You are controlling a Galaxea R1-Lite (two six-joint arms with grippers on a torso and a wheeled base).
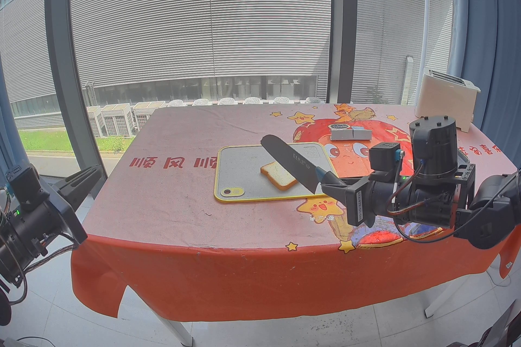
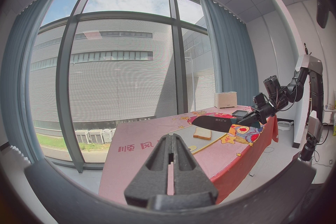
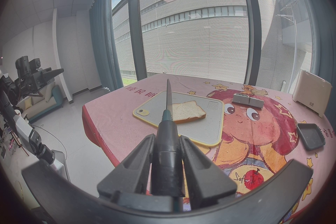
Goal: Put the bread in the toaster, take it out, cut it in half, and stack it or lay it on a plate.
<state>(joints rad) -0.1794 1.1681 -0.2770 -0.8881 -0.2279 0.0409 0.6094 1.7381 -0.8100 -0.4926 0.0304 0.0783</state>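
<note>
A slice of bread lies flat on the grey, yellow-rimmed cutting board in the middle of the table. My right gripper is shut on the handle of a black knife. The blade slants up over the board's right half, above the bread and apart from it. In the right wrist view the knife points edge-on at the bread. The white toaster stands at the table's far right corner. My left gripper is shut and holds nothing, off the table's left side.
A small grey block lies behind the board. A dark square plate sits near the right edge, in front of the toaster. The table carries a pink printed cloth, with bare room left of the board.
</note>
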